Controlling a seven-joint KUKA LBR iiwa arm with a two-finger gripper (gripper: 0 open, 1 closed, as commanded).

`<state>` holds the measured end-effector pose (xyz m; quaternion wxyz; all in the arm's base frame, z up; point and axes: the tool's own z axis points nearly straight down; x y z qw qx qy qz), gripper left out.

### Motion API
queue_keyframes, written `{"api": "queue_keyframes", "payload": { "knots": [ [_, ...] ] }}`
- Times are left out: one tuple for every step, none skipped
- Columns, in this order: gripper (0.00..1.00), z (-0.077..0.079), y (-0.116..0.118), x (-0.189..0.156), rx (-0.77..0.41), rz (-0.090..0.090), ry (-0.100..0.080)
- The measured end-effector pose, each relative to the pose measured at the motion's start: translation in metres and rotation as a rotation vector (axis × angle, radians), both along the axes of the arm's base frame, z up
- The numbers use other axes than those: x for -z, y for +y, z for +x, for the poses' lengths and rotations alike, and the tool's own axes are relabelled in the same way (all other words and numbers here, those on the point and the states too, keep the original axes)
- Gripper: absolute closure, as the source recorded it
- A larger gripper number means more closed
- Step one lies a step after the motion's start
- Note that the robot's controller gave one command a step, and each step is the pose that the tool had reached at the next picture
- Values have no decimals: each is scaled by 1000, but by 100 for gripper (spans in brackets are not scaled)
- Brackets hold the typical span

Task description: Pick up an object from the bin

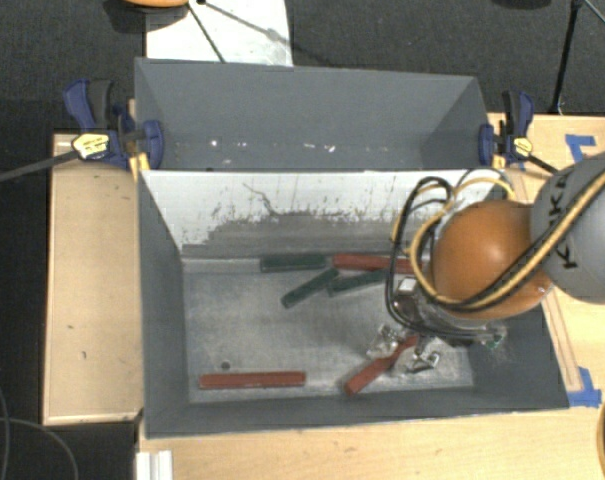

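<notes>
My gripper [405, 352] is low over the bin floor at the right front, under the arm's orange dome. It is open, and its two metal fingertips [386, 345] stand on either side of the upper end of a short red stick [367, 375]. That stick lies slanted on the floor, its lower end pointing to the front left. A longer red stick [252, 379] lies flat along the front wall, to the left and apart from the gripper.
Toward the back of the floor lie three dark green sticks [312, 288] and another red stick [364, 262], loosely crossed. The bin's right wall is close beside the gripper. The arm and its cables cover the right rear corner.
</notes>
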<state>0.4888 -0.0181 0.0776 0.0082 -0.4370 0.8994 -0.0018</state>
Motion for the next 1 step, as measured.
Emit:
{"api": "queue_keyframes", "payload": {
  "knots": [
    [100, -2, 0, -18, 0, -1, 12]
  ]
}}
